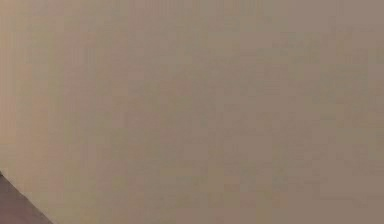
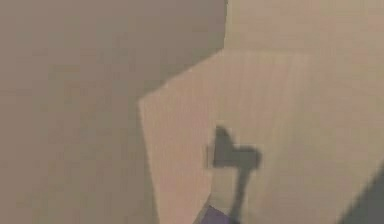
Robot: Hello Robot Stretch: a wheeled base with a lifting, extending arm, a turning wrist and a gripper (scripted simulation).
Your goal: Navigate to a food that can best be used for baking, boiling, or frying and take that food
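Observation:
A plain beige wall (image 1: 200, 100) stands close ahead in the forward view. In the arm side view a lighter beige surface (image 2: 290, 110) meets a darker beige wall (image 2: 80, 100) along slanted edges. A small purplish shape (image 2: 214, 213) sits at that view's bottom edge, and I cannot tell what it is.
A dark sliver (image 1: 18, 206) cuts across the forward view's bottom left corner. Another dark edge (image 2: 376, 196) shows at the arm side view's lower right. The walls are very near on both sides.

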